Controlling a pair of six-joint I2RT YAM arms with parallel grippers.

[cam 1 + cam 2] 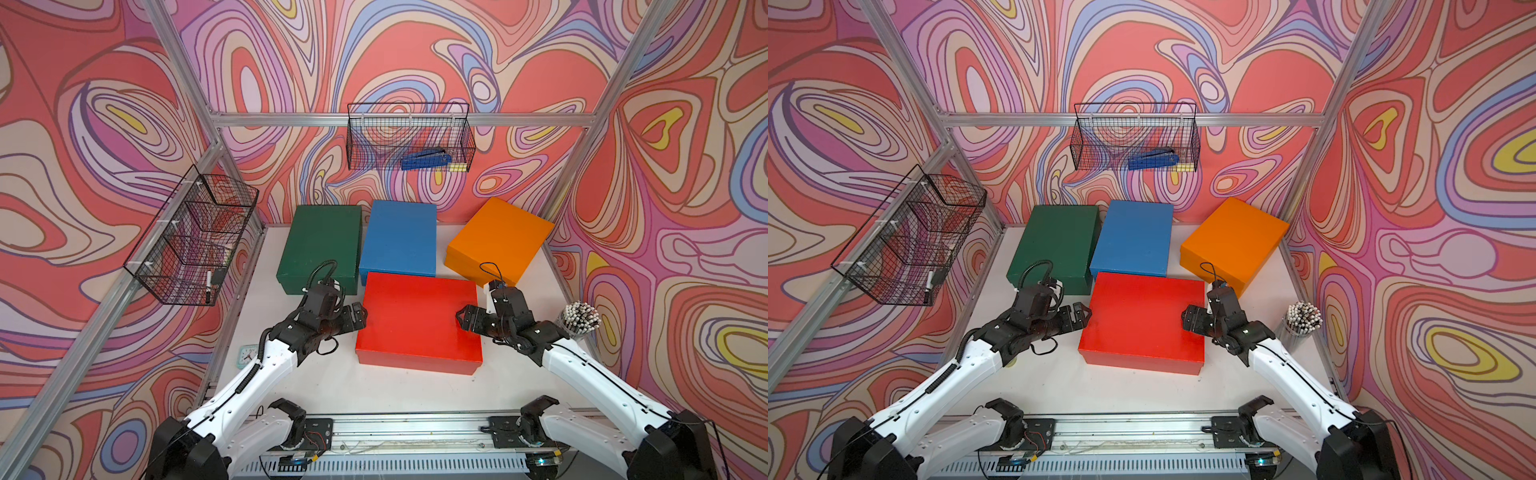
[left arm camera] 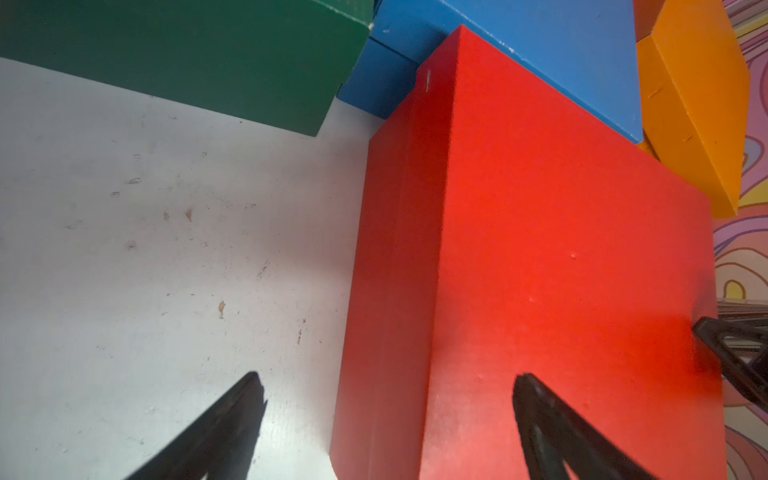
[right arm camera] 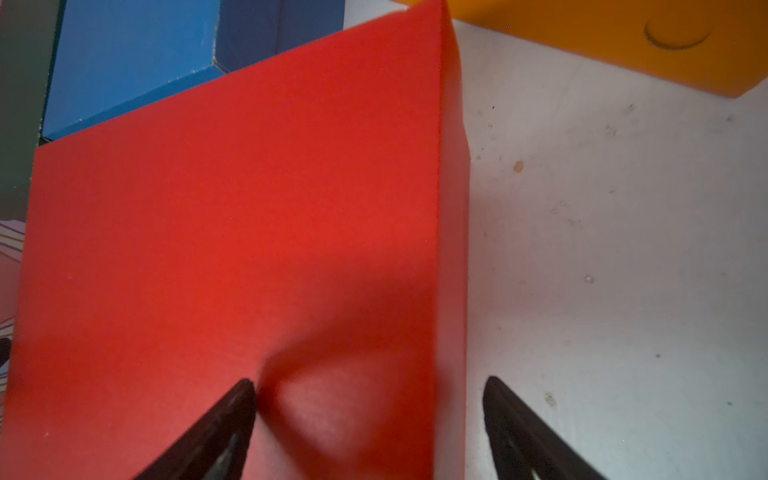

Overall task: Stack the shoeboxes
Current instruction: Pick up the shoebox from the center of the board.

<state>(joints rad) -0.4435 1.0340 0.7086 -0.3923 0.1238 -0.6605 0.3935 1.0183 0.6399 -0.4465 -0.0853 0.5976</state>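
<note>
Left gripper (image 1: pixel 360 318) and right gripper (image 1: pixel 463 318) both spread wide, one at each short end of the red shoebox (image 1: pixel 417 320), nothing held.
White table (image 1: pixel 395 390), scuffed and stained, sits in an aluminium-framed booth with swirly red, pink and purple walls. Two black wire baskets hang on the rails, back basket (image 1: pixel 409 137) and left basket (image 1: pixel 195 232); pencil cup (image 1: pixel 579 318) stands at the right edge. Red shoebox lies flat mid-table, nearest the robot, long axis left-right, slightly skewed, lid on, plain red with small dents. Wrist views show each gripper with one finger over the lid and one out over the table. Green shoebox (image 1: pixel 320 243) and blue shoebox (image 1: pixel 399 237) lie side by side behind it, long axes front-to-back. Orange shoebox (image 1: pixel 498 239) is back right, turned diagonally. All four rest on the table.
</note>
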